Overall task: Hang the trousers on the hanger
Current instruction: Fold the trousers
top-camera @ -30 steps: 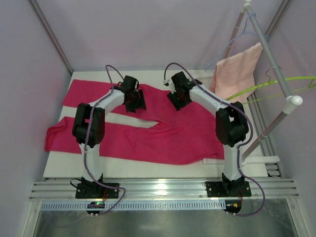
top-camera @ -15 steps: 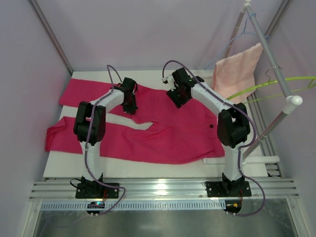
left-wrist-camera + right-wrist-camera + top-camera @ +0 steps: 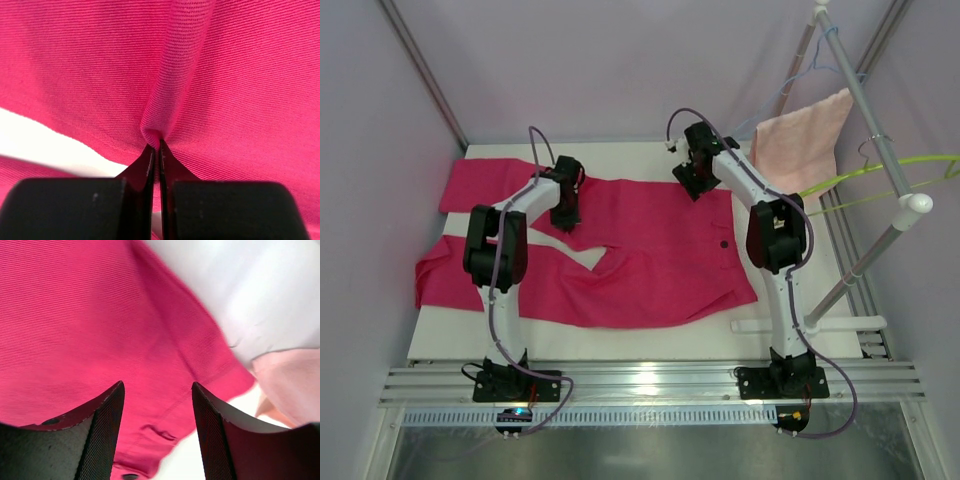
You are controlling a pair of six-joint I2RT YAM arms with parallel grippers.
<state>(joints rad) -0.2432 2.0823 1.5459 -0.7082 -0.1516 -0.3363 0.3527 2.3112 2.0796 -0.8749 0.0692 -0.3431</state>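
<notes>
Jaws of the left gripper (image 3: 155,148) are pinching shut on a raised fold of the trousers (image 3: 660,265), while the right gripper (image 3: 157,390) is gaping open over the cloth, holding nothing.

Trousers are lying spread across the white table (image 3: 570,340) in the middle of the top view, legs reaching toward the left edge. The lime-green hanger (image 3: 860,170) is hanging at the right edge, beside the salmon towel (image 3: 800,140), apart from the trousers.

One pair of magenta trousers (image 3: 660,265), one salmon towel (image 3: 800,140), one lime-green hanger (image 3: 850,175), one light-blue hanger (image 3: 785,92)
</notes>
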